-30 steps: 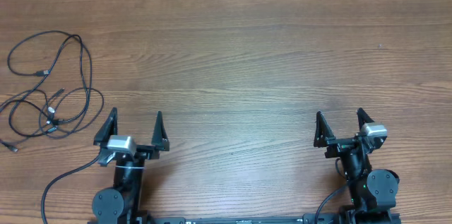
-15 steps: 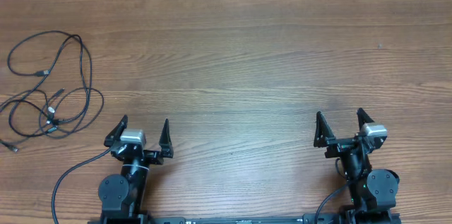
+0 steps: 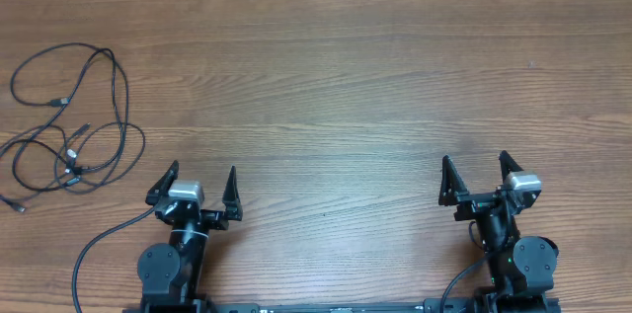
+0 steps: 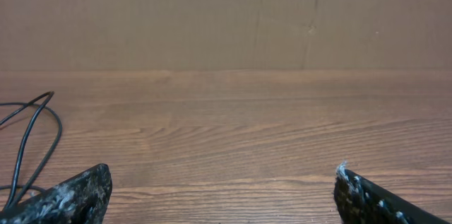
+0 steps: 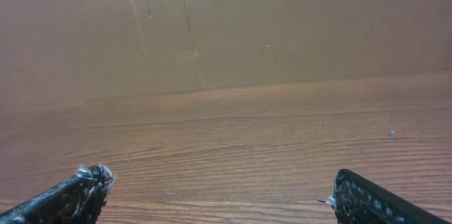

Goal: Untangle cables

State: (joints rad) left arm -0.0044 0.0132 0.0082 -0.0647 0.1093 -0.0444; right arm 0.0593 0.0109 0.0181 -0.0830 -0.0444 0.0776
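Observation:
The cables [image 3: 74,116] lie in a loose black tangle on the wooden table at the far left, several thin cords with small plug ends. A loop of the cables [image 4: 32,136] shows at the left edge of the left wrist view. My left gripper [image 3: 202,177] stands open near the front edge, to the right of the tangle and apart from it, with nothing between its fingers. My right gripper [image 3: 476,167] is open at the front right, far from the cables, holding nothing. The right wrist view shows only bare wood between its fingertips [image 5: 88,181].
A thicker black wire [image 3: 99,244] runs from the left arm base across the front left of the table. A brown cardboard wall [image 4: 226,19] stands along the table's far edge. The wooden tabletop [image 3: 346,86] spans the middle and right.
My left gripper has pulled back slightly toward its base and shifted right, then held still. The right arm and the cables have not moved.

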